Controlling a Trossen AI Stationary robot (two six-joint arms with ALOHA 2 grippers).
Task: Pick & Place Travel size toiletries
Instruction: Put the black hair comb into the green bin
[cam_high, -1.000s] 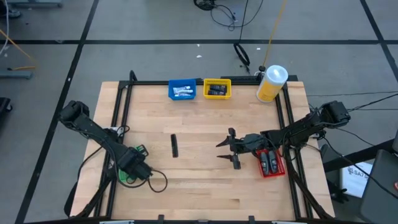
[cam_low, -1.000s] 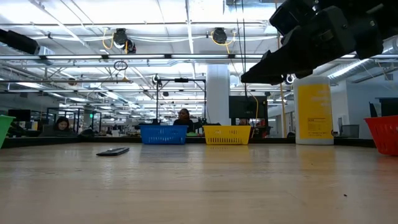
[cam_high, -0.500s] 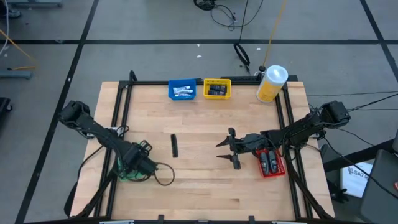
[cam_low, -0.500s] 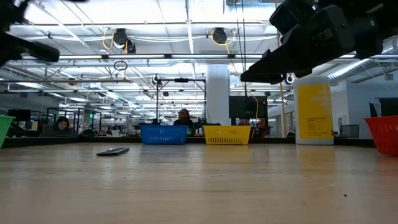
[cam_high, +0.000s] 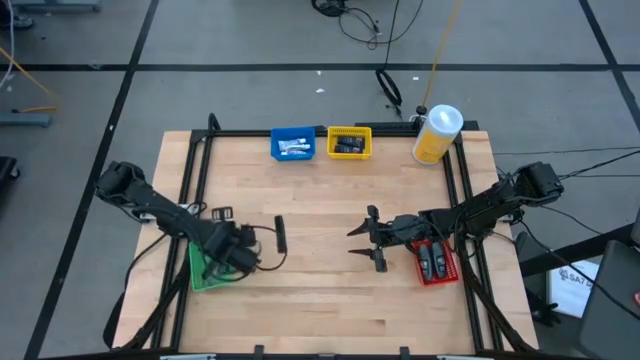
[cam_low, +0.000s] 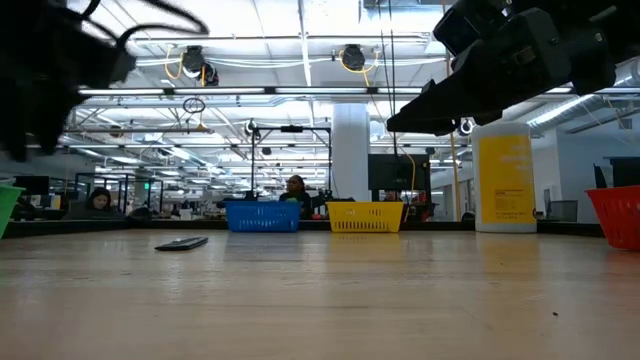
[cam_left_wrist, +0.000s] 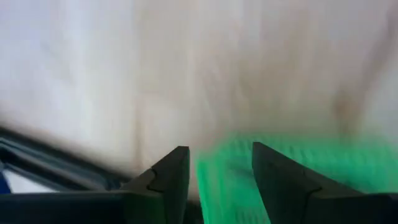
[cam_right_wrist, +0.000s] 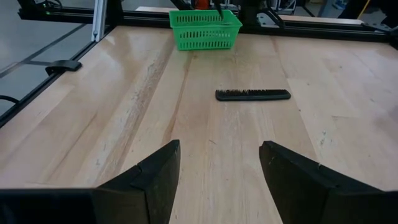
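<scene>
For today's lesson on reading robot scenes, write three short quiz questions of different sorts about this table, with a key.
1. True or false: the left gripper is by the green bin.
2. Which bin lies beside the right gripper? A blue B yellow C red
3. Fill in: the black comb lies on the bare ____.

Key:
1. True.
2. C, the red bin; the blue bin and yellow bin stand at the far edge.
3. Table.
</scene>
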